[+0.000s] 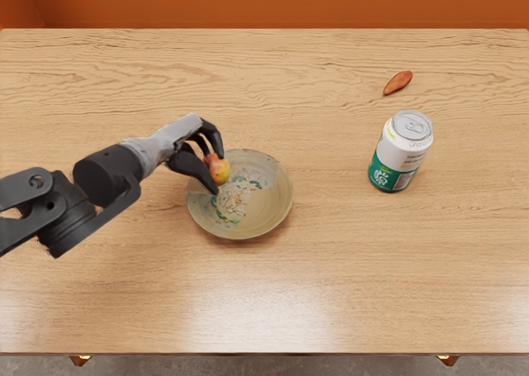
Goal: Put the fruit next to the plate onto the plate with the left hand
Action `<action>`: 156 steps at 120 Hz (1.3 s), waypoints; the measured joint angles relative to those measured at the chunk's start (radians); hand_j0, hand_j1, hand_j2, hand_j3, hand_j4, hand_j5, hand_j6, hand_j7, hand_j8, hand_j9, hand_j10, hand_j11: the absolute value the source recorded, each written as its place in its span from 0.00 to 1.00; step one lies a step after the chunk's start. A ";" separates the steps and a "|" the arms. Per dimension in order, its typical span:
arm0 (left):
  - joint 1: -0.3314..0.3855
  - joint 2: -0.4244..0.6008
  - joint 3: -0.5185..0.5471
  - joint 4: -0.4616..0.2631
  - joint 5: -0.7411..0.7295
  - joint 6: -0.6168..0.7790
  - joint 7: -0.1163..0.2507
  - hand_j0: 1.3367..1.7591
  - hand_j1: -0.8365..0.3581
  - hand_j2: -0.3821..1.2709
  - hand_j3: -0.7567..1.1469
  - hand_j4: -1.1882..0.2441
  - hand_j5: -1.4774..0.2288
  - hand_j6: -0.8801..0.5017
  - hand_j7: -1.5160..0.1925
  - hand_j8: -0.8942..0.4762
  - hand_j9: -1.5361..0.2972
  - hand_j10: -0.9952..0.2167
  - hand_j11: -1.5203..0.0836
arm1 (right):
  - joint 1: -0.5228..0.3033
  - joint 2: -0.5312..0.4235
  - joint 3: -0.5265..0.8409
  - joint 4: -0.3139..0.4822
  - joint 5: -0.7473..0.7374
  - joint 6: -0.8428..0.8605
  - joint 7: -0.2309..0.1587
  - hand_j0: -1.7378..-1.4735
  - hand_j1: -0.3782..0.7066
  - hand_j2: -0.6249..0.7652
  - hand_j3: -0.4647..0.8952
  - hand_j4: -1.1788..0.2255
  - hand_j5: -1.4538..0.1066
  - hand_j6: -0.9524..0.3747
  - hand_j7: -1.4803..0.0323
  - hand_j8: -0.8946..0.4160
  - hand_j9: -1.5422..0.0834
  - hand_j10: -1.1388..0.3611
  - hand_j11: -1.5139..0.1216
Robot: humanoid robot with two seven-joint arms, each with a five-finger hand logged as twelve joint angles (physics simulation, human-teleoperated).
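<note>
Here's the left hand (201, 151), glossy black fingers on a matte grey forearm, curled in a pinch around the small yellow-and-red fruit (219, 169). And where is that fruit? Right over the left rim of the shallow, round, olive-beige glazed plate (278, 213), just inside its edge; whether it touches the glaze or hangs above it, I cannot tell. The fruit is smooth-skinned and a little egg-shaped. Its long axis runs roughly toward and away from the far side of the plate, red blush at the far end and yellow at the end nearer the plate's middle. One dark finger wraps over it from above, another presses it from below on the plate's left side. The plate's well carries a mottled cream and green swirl. Well to the right of the plate stands a green-and-white metal can (400, 151), cylindrical, upright, with a shiny silver lid. Beyond the can, farther from the plate, lies a small, tapered orange-red vegetable (397, 82). It all sits on the pale, grainy wooden table (331, 293).
</note>
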 joint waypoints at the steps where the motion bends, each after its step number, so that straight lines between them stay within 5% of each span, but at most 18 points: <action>1: 0.000 -0.002 0.000 0.000 0.000 0.000 0.000 0.75 0.40 0.68 0.40 0.25 0.16 0.31 0.20 0.29 0.21 0.11 0.24 | 0.000 0.000 0.000 0.000 0.000 0.000 0.000 0.30 0.03 0.45 0.34 0.84 0.93 0.72 0.98 0.68 0.95 0.76 0.93; 33: -0.001 -0.058 0.000 0.000 -0.008 -0.004 0.000 0.75 0.44 0.62 0.40 0.25 0.16 0.30 0.21 0.28 0.21 0.11 0.23 | 0.001 0.000 0.000 0.001 0.000 0.000 0.000 0.30 0.03 0.45 0.34 0.84 0.93 0.72 0.98 0.68 0.95 0.76 0.93; 47: -0.034 -0.062 0.000 0.007 -0.008 -0.005 0.000 0.75 0.42 0.68 0.40 0.24 0.16 0.29 0.20 0.27 0.21 0.11 0.23 | 0.002 0.000 0.000 0.001 0.000 0.000 0.000 0.30 0.03 0.45 0.34 0.84 0.93 0.72 0.98 0.68 0.95 0.76 0.93; 84: -0.048 -0.153 0.003 0.132 -0.007 -0.029 0.000 0.75 0.42 0.69 0.40 0.24 0.17 0.30 0.21 0.26 0.21 0.11 0.24 | 0.009 0.000 0.000 0.000 0.000 0.000 0.000 0.30 0.03 0.45 0.34 0.84 0.93 0.72 0.98 0.68 0.95 0.76 0.93; 103: -0.041 -0.176 -0.021 0.150 -0.006 -0.019 -0.001 0.76 0.55 0.47 0.40 0.43 0.40 0.35 0.44 0.33 0.42 0.34 0.47 | 0.009 0.000 0.000 0.001 0.000 0.000 0.000 0.30 0.03 0.45 0.34 0.84 0.93 0.72 0.98 0.68 0.95 0.76 0.93; 126: -0.041 -0.167 -0.030 0.129 -0.020 -0.017 -0.001 0.76 0.67 0.34 0.40 0.57 0.57 0.41 0.60 0.42 0.57 0.51 0.64 | 0.009 0.000 0.001 0.001 0.000 0.000 0.000 0.30 0.03 0.45 0.34 0.84 0.93 0.72 0.98 0.68 0.95 0.76 0.93; 141: -0.041 -0.137 -0.073 0.076 -0.251 -0.051 -0.001 0.76 0.80 0.29 0.40 0.68 0.69 0.50 0.72 0.51 0.68 0.64 0.77 | 0.009 0.000 0.001 0.001 0.001 0.001 0.000 0.30 0.03 0.45 0.34 0.84 0.93 0.72 0.98 0.68 0.95 0.76 0.93; 156: -0.050 0.023 -0.184 0.048 -0.638 -0.312 -0.001 0.76 0.88 0.27 0.40 0.74 0.77 0.56 0.79 0.57 0.75 0.71 0.84 | 0.009 0.000 0.001 0.003 0.001 0.001 0.000 0.30 0.03 0.45 0.34 0.84 0.93 0.72 0.98 0.68 0.95 0.76 0.93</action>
